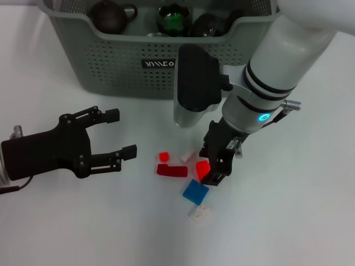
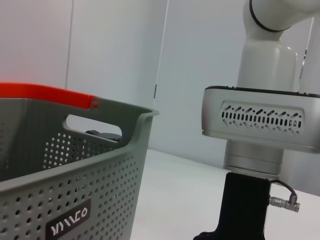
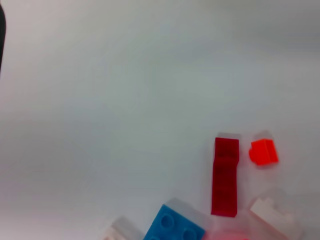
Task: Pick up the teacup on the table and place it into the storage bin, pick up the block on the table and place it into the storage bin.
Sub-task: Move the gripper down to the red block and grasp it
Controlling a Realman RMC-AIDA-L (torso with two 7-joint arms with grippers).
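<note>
The grey-green storage bin (image 1: 111, 66) stands at the back of the table and fills the left part of the left wrist view (image 2: 75, 185). No teacup shows on the table; the bin holds a dark teapot (image 1: 111, 14) and two other dark vessels. Several blocks lie in front: a red-orange block (image 1: 202, 169), a long dark red one (image 1: 171, 170) (image 3: 225, 175), a small red one (image 1: 163, 157) (image 3: 263, 152), a blue one (image 1: 195, 191) (image 3: 175, 230), and pale ones. My right gripper (image 1: 215, 163) is down at the red-orange block, touching or nearly so. My left gripper (image 1: 122, 133) hovers open to the left, holding nothing.
The camera housing on my right wrist shows just in front of the bin. A clear block (image 1: 199, 212) lies nearest the front. Bare white table (image 1: 288, 221) spreads to the right and front.
</note>
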